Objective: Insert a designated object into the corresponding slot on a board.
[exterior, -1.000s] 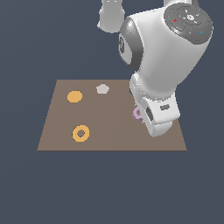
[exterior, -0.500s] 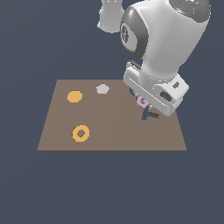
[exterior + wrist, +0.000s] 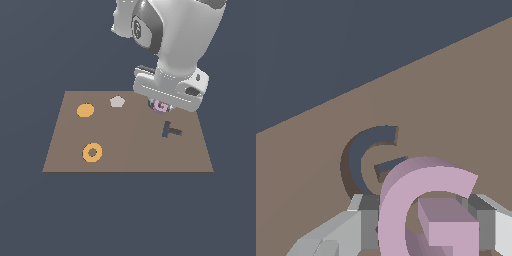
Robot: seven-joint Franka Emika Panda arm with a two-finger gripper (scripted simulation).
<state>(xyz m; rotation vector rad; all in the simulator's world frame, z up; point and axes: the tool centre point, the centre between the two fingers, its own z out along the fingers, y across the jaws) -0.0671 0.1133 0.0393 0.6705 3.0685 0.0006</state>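
The gripper [image 3: 423,227] is clamping the pink G block [image 3: 428,210] and carrying it above the brown board [image 3: 127,145]; the G-shaped slot [image 3: 368,157] is sitting unfilled, so insertion remains.

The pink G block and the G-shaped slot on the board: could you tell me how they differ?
The pink G block is a raised solid piece held between the fingers; the G-shaped slot is a dark grey recess sunk into the brown board. The block sits offset from the slot, not yet in it. Both share the same letter outline.
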